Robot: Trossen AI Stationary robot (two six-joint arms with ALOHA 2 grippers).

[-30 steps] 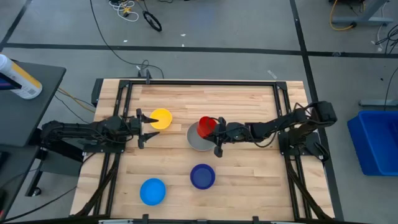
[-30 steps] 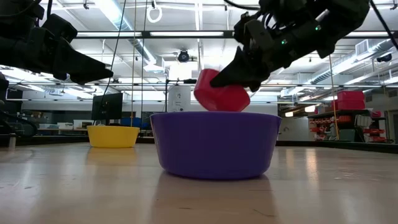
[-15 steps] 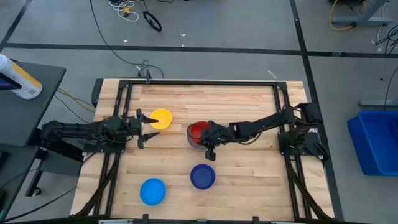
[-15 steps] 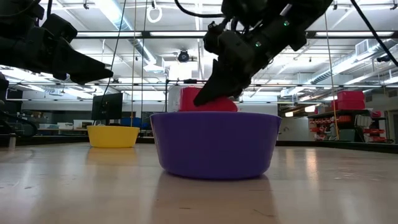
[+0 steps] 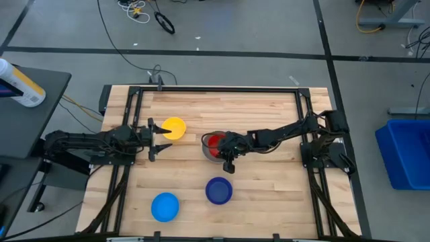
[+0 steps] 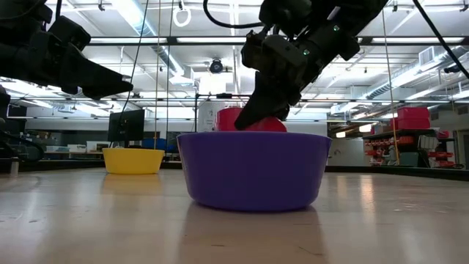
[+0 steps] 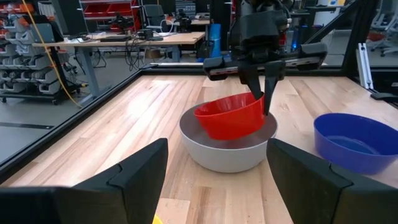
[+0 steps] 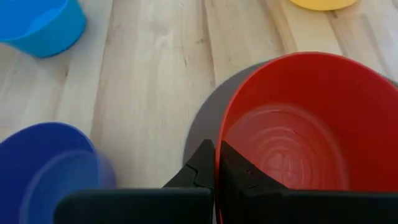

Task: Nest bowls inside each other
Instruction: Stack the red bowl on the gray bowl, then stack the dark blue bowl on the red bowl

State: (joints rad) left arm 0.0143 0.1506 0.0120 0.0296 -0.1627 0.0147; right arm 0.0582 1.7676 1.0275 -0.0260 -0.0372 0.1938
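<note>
The red bowl (image 5: 213, 142) sits tilted inside the grey bowl (image 5: 207, 152) at the table's middle, seen also in the left wrist view as red bowl (image 7: 231, 117) in grey bowl (image 7: 225, 152). My right gripper (image 5: 224, 149) reaches in from the right and is shut on the red bowl. My left gripper (image 5: 161, 138) stands open at the left, beside the yellow bowl (image 5: 175, 128), touching nothing. The dark blue bowl (image 5: 218, 191) and the light blue bowl (image 5: 165, 206) stand on the table near the front edge. My right gripper pinches the red bowl's rim (image 8: 219, 148) on the side toward the table's right and near edges, one finger (image 8: 235, 171) inside the bowl and one outside. The fingers slant down from the right. The bowl is tilted, held side higher, its lower part inside the grey bowl.
The dark blue bowl (image 6: 253, 169) stands in front of the nested pair in the low view and hides the grey bowl. Bare wood lies to the right of the bowls and along the far edge. Black frame rails (image 5: 309, 161) run along the table's sides.
My right gripper has gone toward the table's left edge and down, tipping more steeply, still shut on the red bowl. The red bowl, which hung on its side above the grey bowl's right rim, has come down into the grey bowl and turned more upright.
</note>
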